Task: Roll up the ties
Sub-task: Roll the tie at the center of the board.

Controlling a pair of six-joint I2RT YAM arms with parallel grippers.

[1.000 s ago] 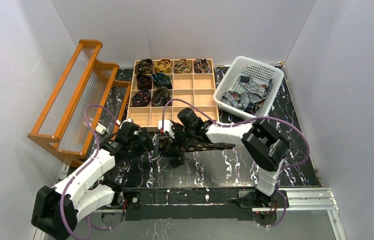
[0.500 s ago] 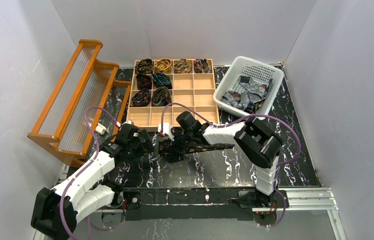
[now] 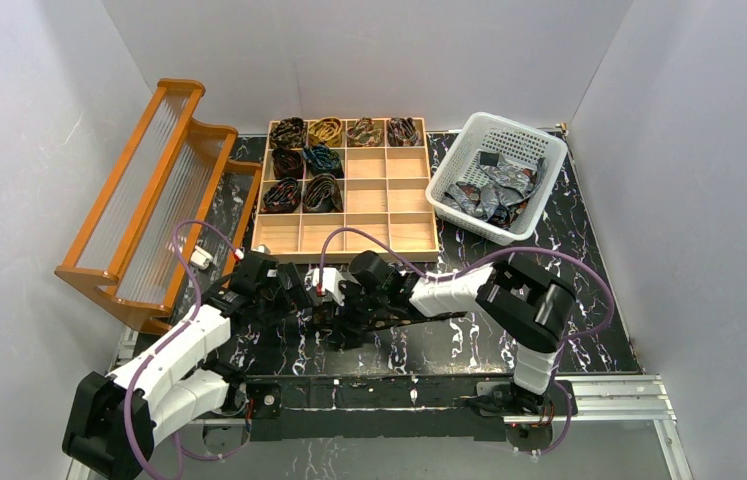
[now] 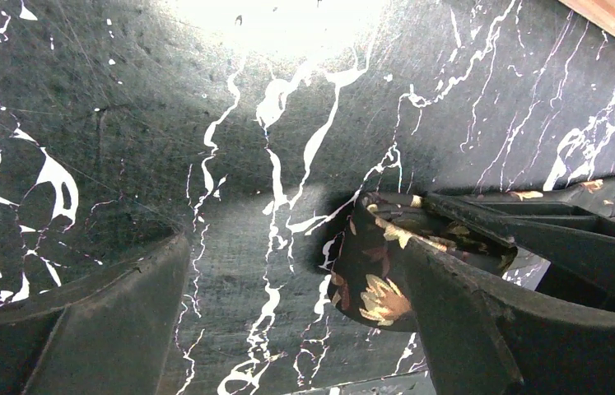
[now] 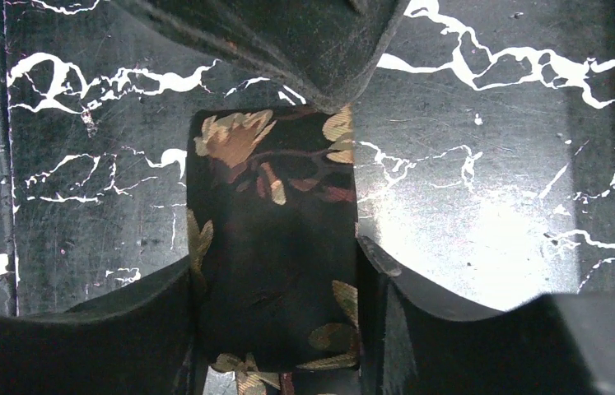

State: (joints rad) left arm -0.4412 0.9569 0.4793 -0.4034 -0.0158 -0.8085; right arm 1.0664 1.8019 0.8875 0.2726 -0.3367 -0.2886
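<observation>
Right wrist: right end effector (image 5: 275, 263) pinching the tie (image 5: 275, 189) edgewise.
I risk buckling it loose; left end effector (image 4: 295, 247) gapes at 12 o'clock.

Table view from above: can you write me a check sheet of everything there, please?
Surface: black marbled table.
Job's things: dark floral tie lying on the table; rolled ties in the wooden tray; grey ties in the white basket.
Clutter: wooden rack at the left.
Hands: right hand shut on the dark floral tie; left hand open beside it.
Cables: purple cables loop off both arms.
Surroundings: plain grey walls.
</observation>
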